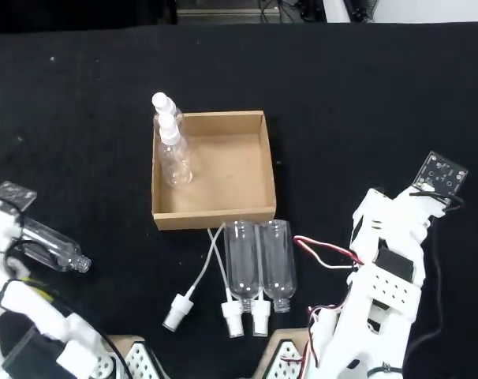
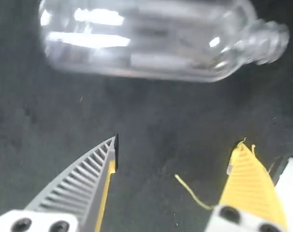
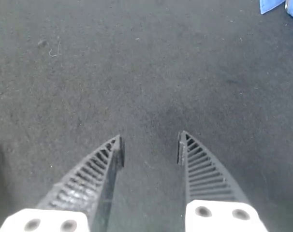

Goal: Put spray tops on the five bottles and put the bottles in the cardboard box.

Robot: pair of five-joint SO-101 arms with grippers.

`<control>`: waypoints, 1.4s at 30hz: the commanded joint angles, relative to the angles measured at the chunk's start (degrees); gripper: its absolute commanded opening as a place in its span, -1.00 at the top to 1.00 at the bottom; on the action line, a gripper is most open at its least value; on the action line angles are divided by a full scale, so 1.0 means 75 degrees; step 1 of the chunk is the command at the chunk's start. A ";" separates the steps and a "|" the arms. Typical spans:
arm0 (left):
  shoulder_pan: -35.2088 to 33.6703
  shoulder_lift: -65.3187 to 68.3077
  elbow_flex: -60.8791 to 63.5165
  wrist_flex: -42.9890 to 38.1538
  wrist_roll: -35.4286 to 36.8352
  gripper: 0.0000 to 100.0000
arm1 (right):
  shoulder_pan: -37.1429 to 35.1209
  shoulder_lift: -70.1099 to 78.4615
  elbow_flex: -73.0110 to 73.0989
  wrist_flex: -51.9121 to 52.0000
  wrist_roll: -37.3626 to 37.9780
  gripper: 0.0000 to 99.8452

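The left gripper (image 2: 176,145) stood wide open and empty, the uncapped bottle (image 2: 146,41) lying just ahead near the table's (image 1: 365,103) left edge, likely lined up for grasping. The right gripper (image 3: 149,145), parted, held nothing. A capped bottle (image 1: 176,162) leaned in the cardboard box's (image 1: 215,215) far-left corner

- The right arm (image 1: 389,284), at 5 o'clock in the high view, has white angular plastic shells with black servo blocks set between them.
- Red, white and black cables (image 1: 326,253) loop off its 9 o'clock side, and a small black square board (image 1: 442,174) caps its far end.
- The left arm (image 1: 26,332), at 7 o'clock, has white shells over black parts and a thin black cable.
- The right tool (image 3: 150,140) has two dark grey, ribbed, triangular fingers (image 3: 93,179) on white bases with dark screw holes.
- The left tool (image 2: 176,145) has one grey ribbed finger (image 2: 83,186) with a yellow edge and one yellow finger (image 2: 248,186), beside a loose yellow thread (image 2: 190,193).
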 commanded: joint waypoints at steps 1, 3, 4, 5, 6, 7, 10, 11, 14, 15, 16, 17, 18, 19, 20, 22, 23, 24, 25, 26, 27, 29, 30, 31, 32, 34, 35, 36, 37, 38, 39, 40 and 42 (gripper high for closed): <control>0.1143 -0.0129 -0.0170 0.0141 0.0574 0.30 | 0.0117 -0.0193 -0.0029 -0.0188 0.0047 0.65; 0.1670 -0.0129 -0.0205 0.0141 0.1114 0.30 | 0.0117 -0.0193 -0.0029 -0.0188 0.0059 0.65; 0.1916 -0.0129 -0.0252 0.0141 0.1395 0.30 | 0.0117 -0.0193 -0.0029 -0.0188 0.0059 0.65; 0.2174 -0.0129 -0.0252 0.0094 0.1664 0.30 | 0.0117 -0.0193 -0.0029 -0.0188 0.0059 0.65; 0.2444 -0.0129 -0.0229 -0.0047 0.1946 0.30 | 0.0117 -0.0193 -0.0029 -0.0188 0.0059 0.65; 0.2702 -0.0129 -0.0182 -0.0234 0.2239 0.30 | 0.0117 -0.0193 -0.0029 -0.0188 0.0059 0.65; 0.3276 -0.0035 -0.0170 -0.0891 0.3141 0.30 | 0.0117 -0.0193 -0.0029 -0.0188 0.0059 0.65; 0.3382 -0.0035 -0.0170 -0.1184 0.3376 0.30 | 0.0117 -0.0193 -0.0029 -0.0188 0.0059 0.65; 0.3440 -0.0129 -0.0299 -0.1782 0.3845 0.30 | 0.0117 -0.0193 -0.0029 -0.0188 0.0059 0.65; 0.3452 -0.0129 -0.0428 -0.1793 0.3962 0.30 | 0.0117 -0.0193 -0.0029 -0.0188 0.0059 0.65; 0.3464 -0.0129 -0.0615 -0.1700 0.4126 0.30 | 0.0117 -0.0193 -0.0029 -0.0188 0.0059 0.65; 0.3475 -0.0129 -0.0838 -0.1547 0.4278 0.30 | 0.0117 -0.0193 -0.0029 -0.0188 0.0059 0.65; 0.3475 -0.0082 -0.1084 -0.1383 0.4372 0.30 | 0.0117 -0.0193 -0.0029 -0.0188 0.0059 0.65; 0.3440 -0.0047 -0.1342 -0.1196 0.4396 0.30 | 0.0117 -0.0193 -0.0029 -0.0188 0.0059 0.65; 0.3417 -0.0035 -0.1612 -0.0973 0.4360 0.30 | 0.0117 -0.0193 -0.0029 -0.0188 0.0059 0.65; 0.3358 0.0047 -0.2116 -0.0621 0.4360 0.30 | 0.0117 -0.0193 -0.0029 -0.0188 0.0059 0.65; 0.3323 0.0164 -0.2385 -0.0481 0.4360 0.30 | 0.0117 -0.0193 -0.0029 -0.0188 0.0059 0.65; 0.3288 0.0363 -0.2655 -0.0352 0.4360 0.30 | 0.0117 -0.0193 -0.0029 -0.0188 0.0059 0.65; 0.3253 0.0621 -0.2948 -0.0234 0.4349 0.30 | 0.0117 -0.0193 -0.0029 -0.0188 0.0070 0.65; 0.3159 0.0961 -0.3253 -0.0188 0.4267 0.30 | 0.0117 -0.0193 -0.0029 -0.0188 0.0070 0.65; 0.3053 0.1348 -0.3522 -0.0164 0.4079 0.30 | 0.0117 -0.0193 -0.0029 -0.0188 0.0070 0.65; 0.2819 0.2133 -0.4026 -0.0176 0.3610 0.30 | 0.0117 -0.0193 -0.0029 -0.0188 0.0070 0.65; 0.2667 0.2532 -0.4261 -0.0141 0.3364 0.30 | 0.0117 -0.0193 -0.0029 -0.0188 0.0070 0.65; 0.2526 0.2872 -0.4460 -0.0129 0.3153 0.30 | 0.0117 -0.0193 -0.0029 -0.0188 0.0070 0.65; 0.2362 0.3200 -0.4659 -0.0152 0.3001 0.30 | 0.0117 -0.0193 -0.0029 -0.0188 0.0070 0.65; 0.2045 0.3786 -0.5093 -0.0176 0.2813 0.30 | 0.0117 -0.0193 -0.0029 -0.0188 0.0070 0.65; 0.1905 0.4067 -0.5339 -0.0176 0.2790 0.30 | 0.0117 -0.0193 -0.0029 -0.0188 0.0070 0.65; 0.1776 0.4325 -0.5574 -0.0176 0.2790 0.30 | 0.0117 -0.0193 -0.0029 -0.0188 0.0070 0.65; 0.1659 0.4548 -0.5773 -0.0176 0.2790 0.30 | 0.0117 -0.0193 -0.0029 -0.0188 0.0070 0.65; 0.1541 0.4759 -0.5937 -0.0176 0.2790 0.30 | 0.0117 -0.0193 -0.0029 -0.0188 0.0070 0.65; 0.1424 0.4958 -0.6089 -0.0176 0.2778 0.30 | 0.0117 -0.0193 -0.0029 -0.0188 0.0070 0.65; 0.1284 0.5146 -0.6195 -0.0176 0.2743 0.30 | 0.0117 -0.0193 -0.0029 -0.0188 0.0070 0.65; 0.0944 0.5427 -0.6406 -0.0176 0.2731 0.30 | 0.0117 -0.0193 -0.0018 -0.0188 0.0070 0.65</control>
